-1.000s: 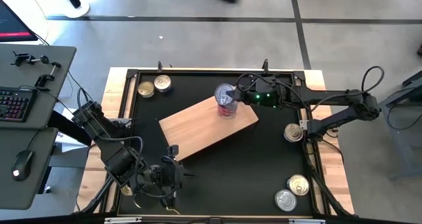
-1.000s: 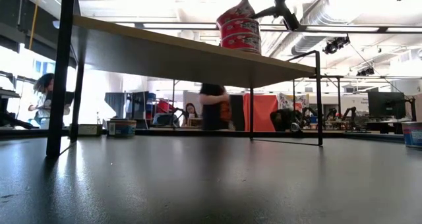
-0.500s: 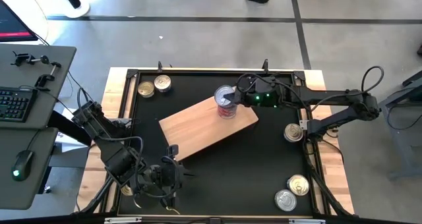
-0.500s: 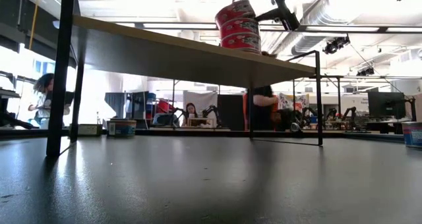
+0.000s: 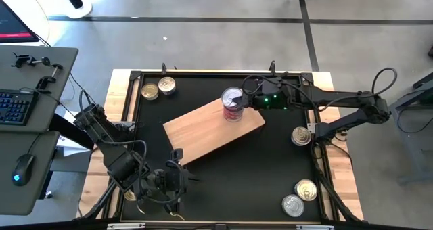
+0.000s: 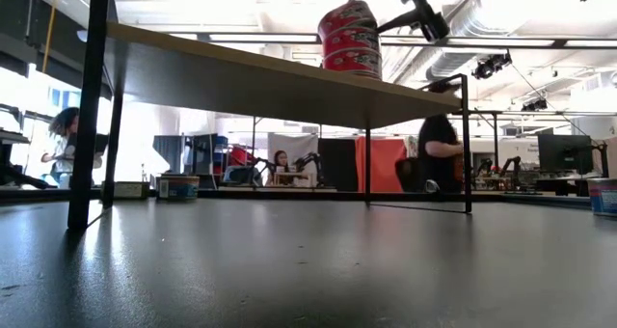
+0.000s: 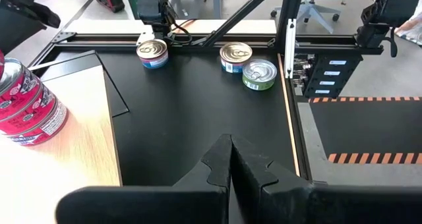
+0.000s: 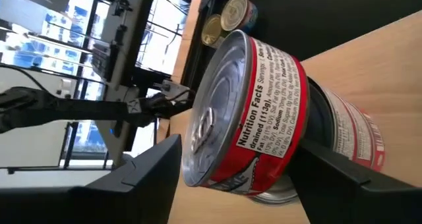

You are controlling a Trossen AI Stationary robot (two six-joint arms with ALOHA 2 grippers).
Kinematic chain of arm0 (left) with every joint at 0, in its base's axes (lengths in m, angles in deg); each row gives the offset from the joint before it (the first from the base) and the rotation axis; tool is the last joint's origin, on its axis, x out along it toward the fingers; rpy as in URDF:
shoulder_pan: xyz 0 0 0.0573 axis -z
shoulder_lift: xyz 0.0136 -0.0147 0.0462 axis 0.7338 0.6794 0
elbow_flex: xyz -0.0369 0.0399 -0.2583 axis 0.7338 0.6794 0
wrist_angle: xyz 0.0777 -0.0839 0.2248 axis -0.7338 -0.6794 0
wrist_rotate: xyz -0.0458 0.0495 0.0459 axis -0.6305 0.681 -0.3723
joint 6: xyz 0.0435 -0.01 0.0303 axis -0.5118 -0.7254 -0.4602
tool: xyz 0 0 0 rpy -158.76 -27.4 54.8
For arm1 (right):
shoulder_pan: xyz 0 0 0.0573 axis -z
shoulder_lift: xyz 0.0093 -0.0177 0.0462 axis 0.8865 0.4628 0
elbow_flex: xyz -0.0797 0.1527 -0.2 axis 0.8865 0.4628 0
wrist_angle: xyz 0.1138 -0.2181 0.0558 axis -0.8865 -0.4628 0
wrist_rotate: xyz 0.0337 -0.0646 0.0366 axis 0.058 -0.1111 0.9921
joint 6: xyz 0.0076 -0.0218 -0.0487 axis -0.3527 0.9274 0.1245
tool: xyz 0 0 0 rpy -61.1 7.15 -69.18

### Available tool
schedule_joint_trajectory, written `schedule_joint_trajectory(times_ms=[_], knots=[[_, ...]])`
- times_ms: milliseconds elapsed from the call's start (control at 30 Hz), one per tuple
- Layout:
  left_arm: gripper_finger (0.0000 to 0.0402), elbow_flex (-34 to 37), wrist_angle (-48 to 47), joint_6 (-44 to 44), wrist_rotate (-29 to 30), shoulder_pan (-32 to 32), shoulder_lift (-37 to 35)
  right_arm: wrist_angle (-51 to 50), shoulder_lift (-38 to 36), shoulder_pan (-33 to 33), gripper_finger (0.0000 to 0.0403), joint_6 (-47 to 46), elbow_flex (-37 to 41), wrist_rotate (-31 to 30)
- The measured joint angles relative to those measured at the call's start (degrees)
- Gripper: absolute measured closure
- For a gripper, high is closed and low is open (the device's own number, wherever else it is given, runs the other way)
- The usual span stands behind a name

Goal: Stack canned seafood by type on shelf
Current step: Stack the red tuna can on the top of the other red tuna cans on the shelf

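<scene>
The left gripper is waiting at the lower left of the high view, over the black table, its fingers pressed together on nothing.

Two tins are lying at the lower right of that view and one more is sitting at the right edge, by the right arm's base.

The shelf is lying slantwise in the middle. A stack of red-labelled tins is standing on its upper right end.

The right gripper is reaching in from the right at the stack's top. Its fingers are closed on the top tin, and no gap is showing at either side in the right wrist view.

Two more tins are sitting side by side in the upper left corner of the table.
</scene>
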Motion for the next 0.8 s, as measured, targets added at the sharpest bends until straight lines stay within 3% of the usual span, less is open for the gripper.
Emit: schedule_joint_trajectory(times_ms=[800], knots=[[0.0402,0.0,0.04,1.88,0.0,0.31,-0.02,-3.89,-2.78,0.0,0.0146,-0.17,-0.01,1.51]])
